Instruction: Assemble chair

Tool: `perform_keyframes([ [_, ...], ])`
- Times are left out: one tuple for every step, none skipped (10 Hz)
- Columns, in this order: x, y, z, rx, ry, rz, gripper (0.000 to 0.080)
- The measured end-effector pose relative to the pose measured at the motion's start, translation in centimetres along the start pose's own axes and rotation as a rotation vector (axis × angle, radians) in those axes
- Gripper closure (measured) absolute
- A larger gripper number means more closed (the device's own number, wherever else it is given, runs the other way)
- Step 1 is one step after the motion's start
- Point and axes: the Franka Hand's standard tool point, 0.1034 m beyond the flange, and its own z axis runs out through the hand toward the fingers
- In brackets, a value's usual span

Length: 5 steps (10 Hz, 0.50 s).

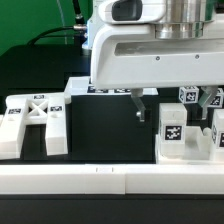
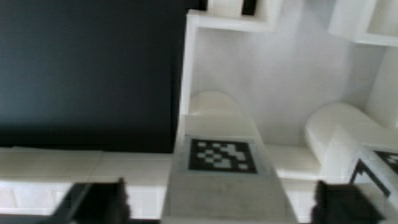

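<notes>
The chair is in loose white tagged parts. An X-braced frame (image 1: 35,122) lies on the black table at the exterior view's left. An upright block (image 1: 172,138) with a square tag stands at the right, and my gripper (image 1: 173,108) hangs directly over it. In the wrist view this block (image 2: 222,150) sits between my two dark fingers (image 2: 89,202), with a gap on each side, so the gripper (image 2: 222,208) is open and astride it. A second rounded part (image 2: 347,135) stands beside it. Small tagged cubes (image 1: 187,95) sit behind.
The marker board (image 1: 82,88) lies flat behind the gripper. A long white rail (image 1: 110,180) runs along the front of the table. Another white part (image 1: 216,135) stands at the far right edge, close to the upright block.
</notes>
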Motion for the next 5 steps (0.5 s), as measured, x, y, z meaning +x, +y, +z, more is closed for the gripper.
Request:
perform_keyframes([
  [0.00,0.05,0.01,0.000,0.000,0.001,0.0411],
  [0.01,0.07,0.01,0.000,0.001,0.001,0.0512],
  [0.01,0.07,0.01,0.000,0.001,0.006,0.0512],
  [0.01,0.07,0.01,0.000,0.001,0.024,0.0511],
  [0.01,0.10,0.01,0.000,0.001,0.024,0.0511],
])
